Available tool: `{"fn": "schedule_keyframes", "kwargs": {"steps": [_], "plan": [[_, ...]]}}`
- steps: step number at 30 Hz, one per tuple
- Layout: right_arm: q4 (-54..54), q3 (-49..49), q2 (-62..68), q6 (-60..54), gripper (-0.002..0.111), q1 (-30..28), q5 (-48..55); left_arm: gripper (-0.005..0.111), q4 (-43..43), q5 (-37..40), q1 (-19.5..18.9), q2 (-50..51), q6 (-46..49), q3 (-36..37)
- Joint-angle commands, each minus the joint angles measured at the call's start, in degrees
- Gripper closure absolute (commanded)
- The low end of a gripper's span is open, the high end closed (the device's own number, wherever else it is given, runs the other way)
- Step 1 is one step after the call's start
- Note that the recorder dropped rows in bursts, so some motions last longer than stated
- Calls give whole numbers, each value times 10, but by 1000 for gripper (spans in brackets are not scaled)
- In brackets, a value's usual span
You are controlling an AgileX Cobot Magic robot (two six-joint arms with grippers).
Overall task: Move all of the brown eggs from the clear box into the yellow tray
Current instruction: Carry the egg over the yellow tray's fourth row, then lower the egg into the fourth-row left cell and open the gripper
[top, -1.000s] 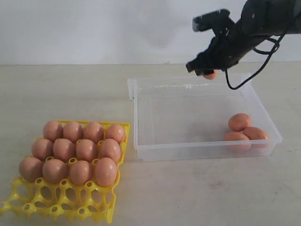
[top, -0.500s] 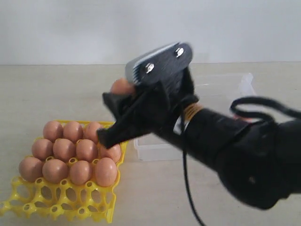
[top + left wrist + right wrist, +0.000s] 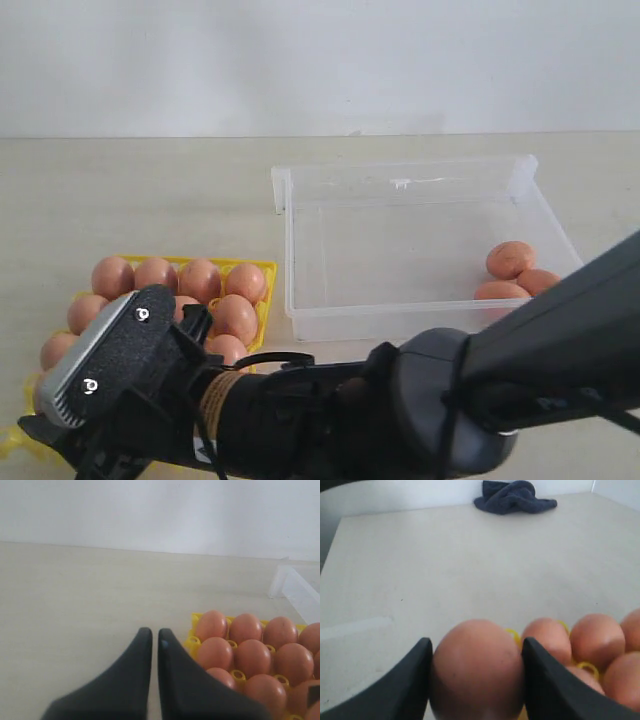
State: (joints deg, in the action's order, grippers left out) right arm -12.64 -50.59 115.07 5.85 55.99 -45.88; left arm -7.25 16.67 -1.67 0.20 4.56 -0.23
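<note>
Clamped in the right jaws, one brown egg [image 3: 477, 667] hangs over the yellow tray's [image 3: 266, 268] near-left edge, seated eggs [image 3: 597, 637] just beyond it, so an empty cup probably lies straight below. The left jaws are together. Three eggs [image 3: 512, 260] lie in the clear box [image 3: 400, 172].

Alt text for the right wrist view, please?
The right tool grips a brown egg between its two dark fingers. More eggs sit in the yellow tray behind it, and a dark cloth lies farther off on the table.
</note>
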Motion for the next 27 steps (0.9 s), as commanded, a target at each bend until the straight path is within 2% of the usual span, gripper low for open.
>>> {"fn": "schedule_keyframes", "kwargs": {"steps": [1,12,15,23,25,27], "plan": [[-6,-59,44,3,109,1,-15,103,3,-3,3,-2,0,2],[-6,-150,109,47,109,1,-10,103,3,-3,3,-2,0,2],[-8,-170,122,47,109,1,20,103,3,-3,3,-2,0,2],[-9,-187,130,57,107,1,55,103,3,-3,3,-2,0,2],[-9,-187,130,70,99,1,60,103,3,-3,3,-2,0,2],[-9,-187,130,89,85,1,64,103,3,-3,3,-2,0,2]]}}
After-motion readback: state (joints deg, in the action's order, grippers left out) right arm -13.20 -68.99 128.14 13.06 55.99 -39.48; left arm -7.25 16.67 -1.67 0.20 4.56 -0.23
